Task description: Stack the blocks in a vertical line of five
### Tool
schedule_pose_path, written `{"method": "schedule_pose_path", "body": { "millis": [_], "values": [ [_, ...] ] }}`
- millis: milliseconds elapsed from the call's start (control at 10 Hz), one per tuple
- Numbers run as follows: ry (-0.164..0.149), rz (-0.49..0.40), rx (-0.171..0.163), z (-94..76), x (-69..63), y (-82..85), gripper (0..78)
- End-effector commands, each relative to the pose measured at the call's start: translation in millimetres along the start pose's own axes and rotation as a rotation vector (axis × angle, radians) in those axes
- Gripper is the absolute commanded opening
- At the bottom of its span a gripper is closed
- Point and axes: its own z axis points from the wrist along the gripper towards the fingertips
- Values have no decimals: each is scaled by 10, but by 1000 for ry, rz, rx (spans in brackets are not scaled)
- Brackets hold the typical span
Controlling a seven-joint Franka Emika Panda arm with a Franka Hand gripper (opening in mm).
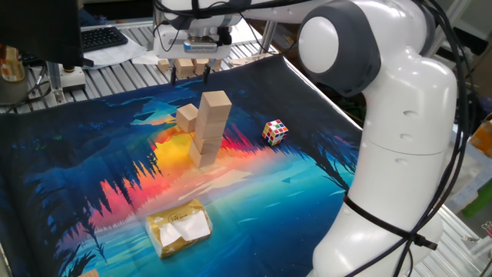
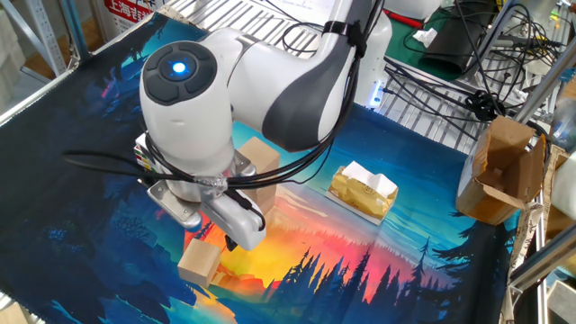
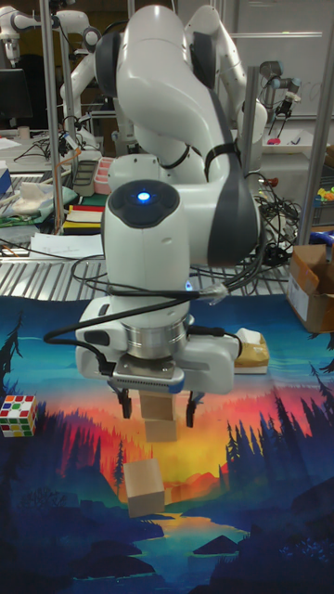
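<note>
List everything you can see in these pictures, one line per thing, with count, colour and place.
stack: one, tan blocks, number unclear, mid-mat
loose block: one, tan, beside the stack
puzzle cube: one, multicoloured, on the mat apart from the stack
packet: one, yellowish, near the mat's edge
mat: one, blue and orange forest print
box: one, brown cardboard, on the mat's edge
arm: one, white and grey
gripper: one, open, above the mat

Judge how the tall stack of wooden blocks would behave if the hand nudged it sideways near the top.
The stack is narrow for its height, so it would probably topple rather than slide. Its blocks look slightly offset, so upper ones may shear off first. The printed mat beneath may grip the base and favour tipping. The open hand hangs above; the loose block beside it would likely get struck.
</note>
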Motion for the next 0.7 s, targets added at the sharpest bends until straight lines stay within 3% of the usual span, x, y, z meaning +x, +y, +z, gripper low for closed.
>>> {"method": "schedule_pose_path", "body": {
  "millis": [100, 400, 700],
  "values": [
    [2, -12, 2, -17, -6, -2, 775],
    [-2, -31, 4, 130, 0, -7, 775],
    [-4, -77, 32, 226, -24, -29, 775]
  ]
}}
